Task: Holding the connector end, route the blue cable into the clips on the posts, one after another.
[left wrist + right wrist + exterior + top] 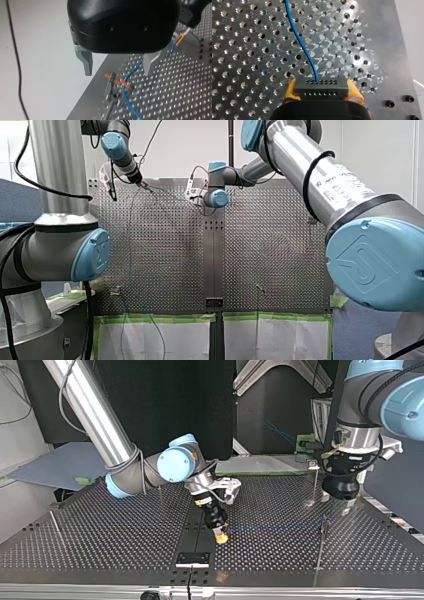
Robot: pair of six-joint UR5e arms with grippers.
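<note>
R pincer point(322, 93) clamps connector point(321, 86) btwn yellow pads, just above bench point(244, 50). Blue cable point(299, 40) runs from connector, crosses orange clip point(120, 82) on post point(111, 93). L pincer point(118, 72) wide open, empty, hovers over clip.

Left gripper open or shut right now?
Open. My left gripper shows metal fingers wide apart, gripping nothing; clip post ahead.

Bright even lighting, specular glare on the perforated table point(384, 40), soft blur throughout

Front view high over table point(165, 245); top view opposite, low; wrist views close above it.
</note>
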